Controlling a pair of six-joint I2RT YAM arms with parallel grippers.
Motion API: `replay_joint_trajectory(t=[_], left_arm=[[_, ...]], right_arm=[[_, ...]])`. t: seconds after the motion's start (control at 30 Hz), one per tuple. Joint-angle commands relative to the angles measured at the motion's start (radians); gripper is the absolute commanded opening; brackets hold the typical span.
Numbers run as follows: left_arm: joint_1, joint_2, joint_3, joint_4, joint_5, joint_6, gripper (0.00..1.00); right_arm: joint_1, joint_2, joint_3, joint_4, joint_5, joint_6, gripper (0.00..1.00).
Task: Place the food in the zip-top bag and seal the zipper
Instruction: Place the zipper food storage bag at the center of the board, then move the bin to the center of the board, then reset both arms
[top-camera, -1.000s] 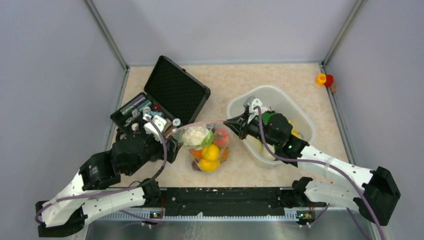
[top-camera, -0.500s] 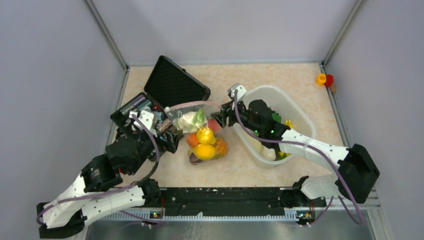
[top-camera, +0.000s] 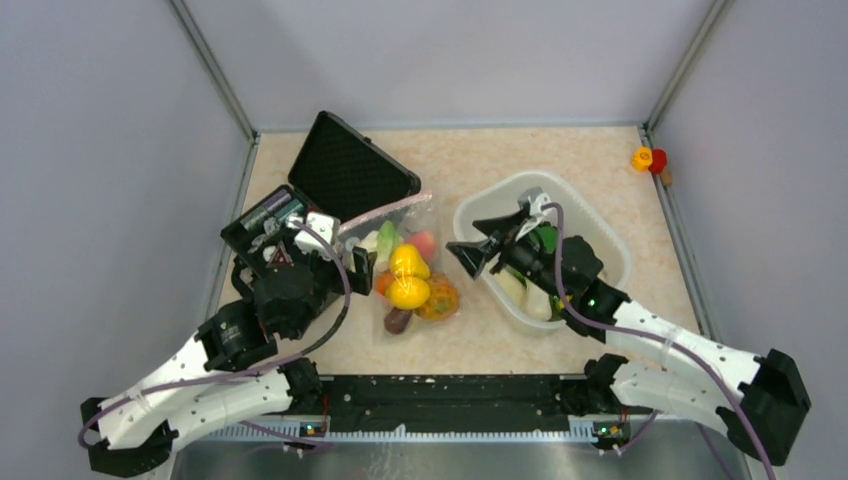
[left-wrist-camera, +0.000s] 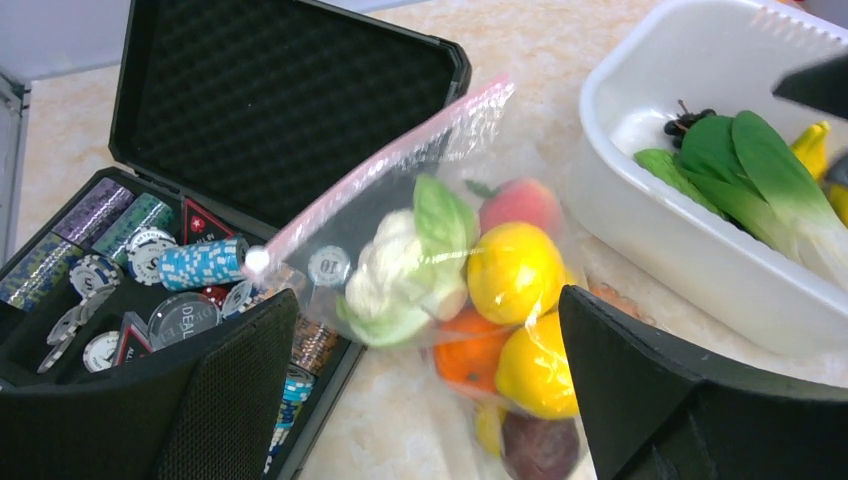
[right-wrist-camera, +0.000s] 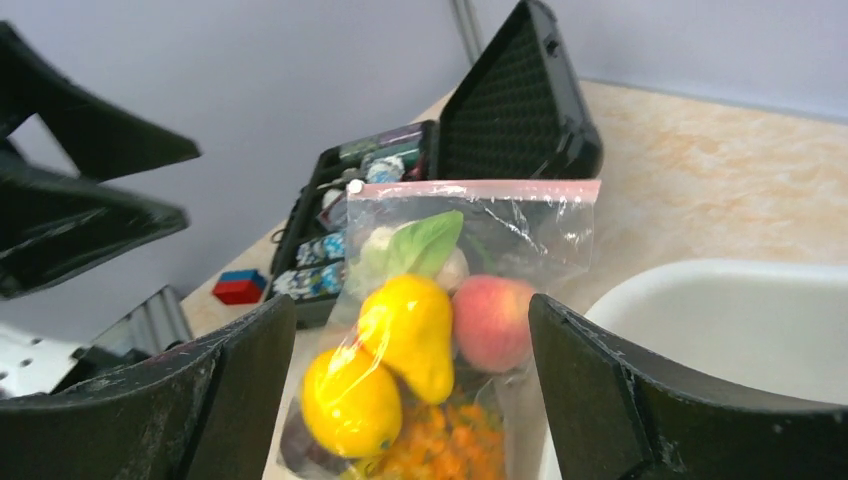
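Note:
The zip-top bag (top-camera: 408, 272) lies on the table between the two arms, and neither gripper touches it. Through its clear plastic I see the food: cauliflower (left-wrist-camera: 392, 270), a peach (right-wrist-camera: 492, 322), yellow mangoes (right-wrist-camera: 405, 330), an orange (left-wrist-camera: 470, 358) and a dark plum (left-wrist-camera: 540, 445). The pink zipper (left-wrist-camera: 390, 165) runs flat along the bag's far edge, toward the black case. My left gripper (top-camera: 345, 262) stands open beside the bag's left side. On the right, my right gripper (top-camera: 465, 237) is open, its fingers apart from the bag, at the tub's left rim.
An open black case (top-camera: 325, 200) of poker chips sits left of the bag. The white tub (top-camera: 610, 240) at right holds a green leafy stalk (left-wrist-camera: 745, 165) and other pieces. A small orange-and-red toy (top-camera: 648, 158) lies far right. A red-and-blue block (right-wrist-camera: 240, 287) lies near the case.
My right gripper has opened, let go of the bag's mouth and drawn back toward the tub. The bag has dropped flat onto the table, its pink strip now leaning toward the case.

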Motion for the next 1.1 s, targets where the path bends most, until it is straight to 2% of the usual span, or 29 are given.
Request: replay_joint_trajectory(t=[0.0,0.1,0.2,0.37,0.47,0.6,0.67,0.73,0.77,1.0,1.07], left_arm=[[0.082,0.063,0.001,0.096,0.066,-0.023,0.99],[0.194,0.106,0.003,0.112,0.179,-0.047,0.99],[0.262,0.123,0.01,0.117,0.216,-0.1,0.99],[0.291,0.109,-0.01,0.139,0.211,-0.133,0.99],[0.304,0.107,-0.031,0.124,0.193,-0.159,0.99],[0.32,0.105,-0.059,0.109,0.18,-0.176,0.99],[0.336,0.113,-0.069,0.112,0.173,-0.185,0.99],[0.354,0.124,-0.08,0.117,0.177,-0.19,0.99],[0.366,0.13,-0.084,0.12,0.177,-0.193,0.99],[0.45,0.225,-0.043,0.076,0.168,-0.234,0.99],[0.461,0.246,-0.019,0.058,0.113,-0.276,0.99]], right_arm=[[-0.006,-0.032,-0.038,0.01,-0.156,0.105,0.84],[-0.004,0.01,0.04,-0.186,-0.187,0.062,0.83],[-0.004,0.071,0.083,-0.315,-0.244,0.026,0.82],[-0.003,0.172,0.106,-0.357,-0.411,-0.008,0.83],[-0.004,0.218,0.129,-0.429,-0.261,-0.006,0.84],[-0.008,0.27,0.191,-0.607,0.169,0.049,0.86],[-0.02,0.282,0.204,-0.654,0.289,0.065,0.87],[-0.024,0.261,0.187,-0.65,0.348,0.067,0.87],[-0.025,0.239,0.17,-0.624,0.33,0.051,0.87],[-0.025,0.036,0.05,-0.387,0.03,-0.029,0.87],[-0.025,-0.065,-0.008,-0.301,0.061,0.009,0.87]])
